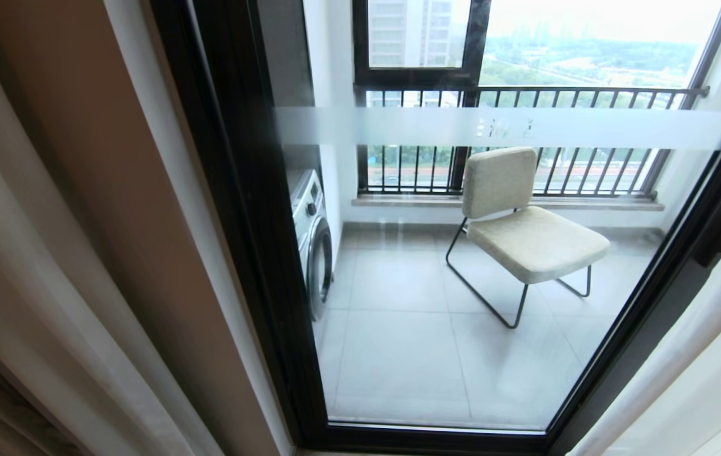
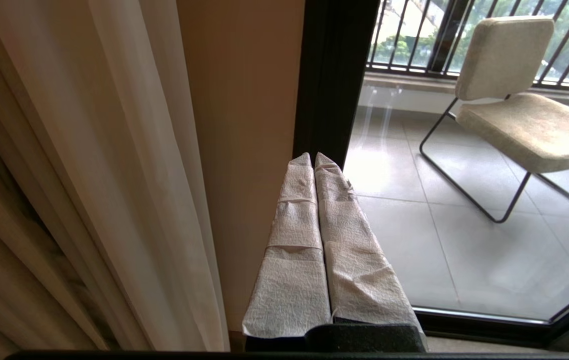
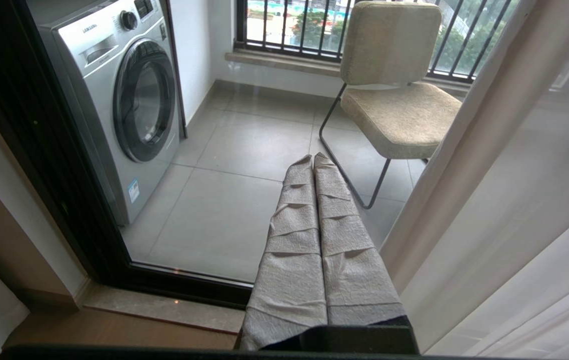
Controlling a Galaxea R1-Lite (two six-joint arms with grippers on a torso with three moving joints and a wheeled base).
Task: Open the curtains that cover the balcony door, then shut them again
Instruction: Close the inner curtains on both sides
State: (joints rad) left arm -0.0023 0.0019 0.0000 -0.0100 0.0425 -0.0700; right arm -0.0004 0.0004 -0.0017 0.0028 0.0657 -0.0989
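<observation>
Your left gripper (image 2: 313, 159) is sitting closed and empty, its wrapped fingers (image 2: 294, 240) pressed together near the door's left frame; your right gripper (image 3: 313, 159) is likewise closed on nothing, pointing at the glass. You are looking at the curtains (image 1: 37, 297) hanging parted: cream folds bunched at the left, a sheer white layer (image 1: 702, 354) at the right. Between them the balcony door (image 1: 240, 209) is standing uncovered, dark-framed with a frosted band. Beyond the glass, a washing machine (image 1: 313, 247) and a beige chair (image 1: 525, 221) are standing before the railing (image 1: 525, 95).
</observation>
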